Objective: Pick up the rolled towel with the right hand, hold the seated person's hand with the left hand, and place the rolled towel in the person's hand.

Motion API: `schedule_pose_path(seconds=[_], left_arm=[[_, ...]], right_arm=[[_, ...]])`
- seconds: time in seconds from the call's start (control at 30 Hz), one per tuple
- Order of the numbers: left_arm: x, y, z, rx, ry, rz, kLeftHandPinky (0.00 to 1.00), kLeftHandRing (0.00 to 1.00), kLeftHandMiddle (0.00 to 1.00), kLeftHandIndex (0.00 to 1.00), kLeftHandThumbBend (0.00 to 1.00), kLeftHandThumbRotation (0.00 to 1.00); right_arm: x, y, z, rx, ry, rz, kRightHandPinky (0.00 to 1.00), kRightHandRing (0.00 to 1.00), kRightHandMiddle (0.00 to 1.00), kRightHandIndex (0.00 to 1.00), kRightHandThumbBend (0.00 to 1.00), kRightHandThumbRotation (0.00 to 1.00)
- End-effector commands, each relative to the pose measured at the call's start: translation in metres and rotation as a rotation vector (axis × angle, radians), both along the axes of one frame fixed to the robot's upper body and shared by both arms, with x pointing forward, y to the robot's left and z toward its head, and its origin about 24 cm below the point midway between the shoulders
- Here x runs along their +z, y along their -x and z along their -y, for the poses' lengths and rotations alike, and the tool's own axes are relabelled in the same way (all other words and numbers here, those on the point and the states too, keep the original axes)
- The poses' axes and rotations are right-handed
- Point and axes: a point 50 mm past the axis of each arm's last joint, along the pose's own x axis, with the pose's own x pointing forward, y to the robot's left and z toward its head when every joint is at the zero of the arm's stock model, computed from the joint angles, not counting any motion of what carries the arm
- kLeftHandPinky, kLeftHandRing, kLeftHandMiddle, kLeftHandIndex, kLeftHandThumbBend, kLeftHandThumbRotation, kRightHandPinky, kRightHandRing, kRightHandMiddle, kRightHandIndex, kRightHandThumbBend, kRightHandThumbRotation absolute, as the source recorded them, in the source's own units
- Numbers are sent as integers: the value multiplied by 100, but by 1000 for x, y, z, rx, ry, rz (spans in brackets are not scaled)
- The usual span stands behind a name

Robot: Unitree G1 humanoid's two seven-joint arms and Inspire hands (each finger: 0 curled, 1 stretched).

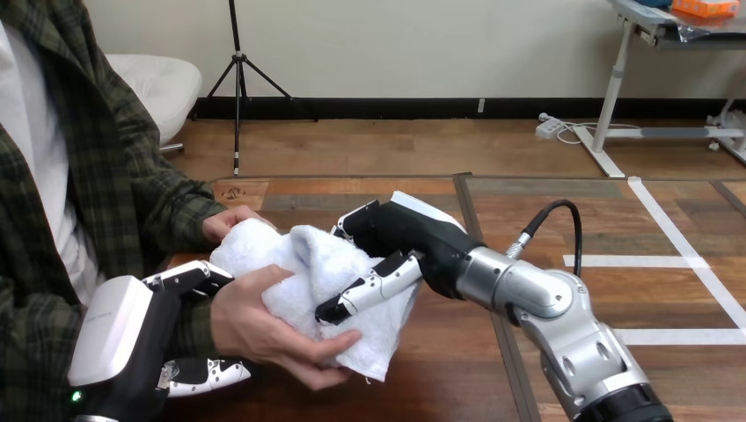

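Observation:
The white towel [295, 264] sits loosely bunched above the table's left part, resting in the person's hand [255, 330], whose fingers curl up under it. The person's other hand [230, 220] touches the towel's far left end. My right hand [413, 233] reaches in from the right and is shut on the towel, with its fingers [369, 290] pressed over the near side. My left hand [114, 330] sits at the lower left, one finger [189, 280] over and another under the wrist of the person's near hand, curled round it.
The wooden table [369, 189] stretches to the right, with white tape lines [633, 261] across its right part. The person's torso and sleeve stand along the left edge. My right forearm [563, 325] crosses the lower right.

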Motion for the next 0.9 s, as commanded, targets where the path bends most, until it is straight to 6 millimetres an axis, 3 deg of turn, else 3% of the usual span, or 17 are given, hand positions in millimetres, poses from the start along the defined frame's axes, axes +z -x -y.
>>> schedule_pose_path(seconds=[0.0,0.53,0.87], left_arm=[[7,-11,22,-72,52,45,47,50,54,55,91,0],[4,-4,19,-51,61,24,46,49,53,55,91,0],[0,-3,17,-48,64,10,46,49,53,56,91,0]], right_arm=[[38,-2,-49,136,-89,113,21,25,32,39,89,0],[23,-3,-21,127,-36,54,20,25,33,39,90,0],[17,2,-27,140,-29,33,22,28,36,40,90,0]])
